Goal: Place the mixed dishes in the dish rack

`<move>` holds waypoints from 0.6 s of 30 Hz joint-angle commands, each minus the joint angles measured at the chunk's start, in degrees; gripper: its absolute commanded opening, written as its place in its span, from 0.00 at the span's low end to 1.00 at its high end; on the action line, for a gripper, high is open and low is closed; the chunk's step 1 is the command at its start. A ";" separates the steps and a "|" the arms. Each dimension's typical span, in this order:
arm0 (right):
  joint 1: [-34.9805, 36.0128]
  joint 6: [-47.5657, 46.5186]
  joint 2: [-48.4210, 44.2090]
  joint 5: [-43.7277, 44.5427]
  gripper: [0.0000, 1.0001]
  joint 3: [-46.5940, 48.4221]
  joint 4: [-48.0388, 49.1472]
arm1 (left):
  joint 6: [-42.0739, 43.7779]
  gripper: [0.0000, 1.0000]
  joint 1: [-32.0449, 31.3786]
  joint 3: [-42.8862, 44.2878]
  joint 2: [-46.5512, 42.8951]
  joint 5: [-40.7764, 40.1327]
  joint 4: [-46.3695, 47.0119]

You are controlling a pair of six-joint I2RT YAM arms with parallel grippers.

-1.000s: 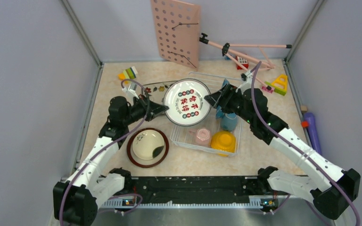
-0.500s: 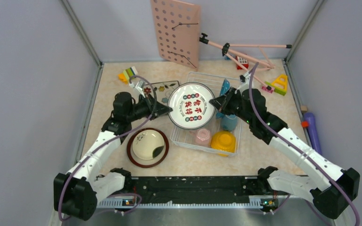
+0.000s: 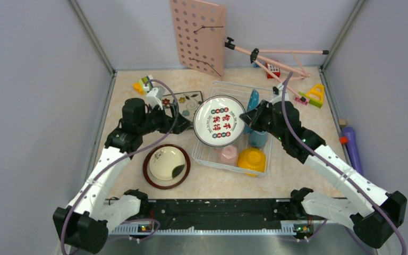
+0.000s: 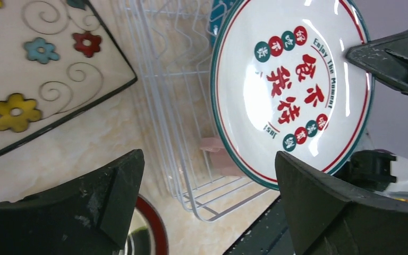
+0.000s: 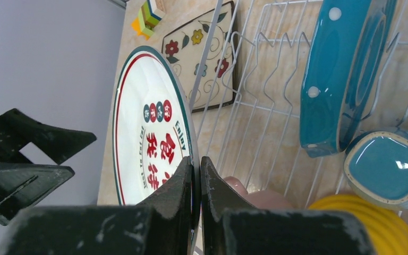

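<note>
Round, glossy white ceramic plate (image 4: 292, 95) with a green-and-red rim, printed with large red Chinese characters, small red and green character discs, and the words "Enjoy The Moment". It stands tilted on edge over the left part of the white wire dish rack (image 5: 244, 64), its rim pinched between the closed fingers of the right hand (image 5: 196, 164). The left hand (image 4: 208, 156) is spread wide beside the plate, gripping nothing. In the rack: a glazed blue polka-dot plate (image 5: 340, 69) standing upright, a blue-grey mug (image 5: 393, 164), a yellow bowl (image 5: 372, 228) and a pink cup (image 5: 255, 194). A black-edged square floral plate (image 4: 37, 69) lies flat on the beige counter (image 3: 218, 183) beside the rack.
</note>
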 commanded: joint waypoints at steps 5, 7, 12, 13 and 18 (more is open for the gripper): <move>-0.22 3.86 2.36 1.15 0.00 8.60 -4.08 | 16.29 0.94 -1.91 3.97 -10.59 -17.30 -4.88; -0.22 6.06 4.96 1.95 0.00 12.24 -8.45 | 21.03 0.94 -4.02 3.31 -13.41 -18.62 -3.50; -0.22 10.94 8.58 3.95 0.00 17.77 -14.90 | 33.16 0.98 -9.39 -1.96 -19.42 -18.24 4.05; -0.22 12.53 9.09 3.96 0.00 18.57 -15.40 | 35.24 0.98 -9.99 -2.44 -19.72 -17.00 4.54; -0.52 17.96 12.51 -0.50 0.00 21.60 -16.95 | 43.42 0.99 -13.67 -1.84 -19.00 -12.79 4.61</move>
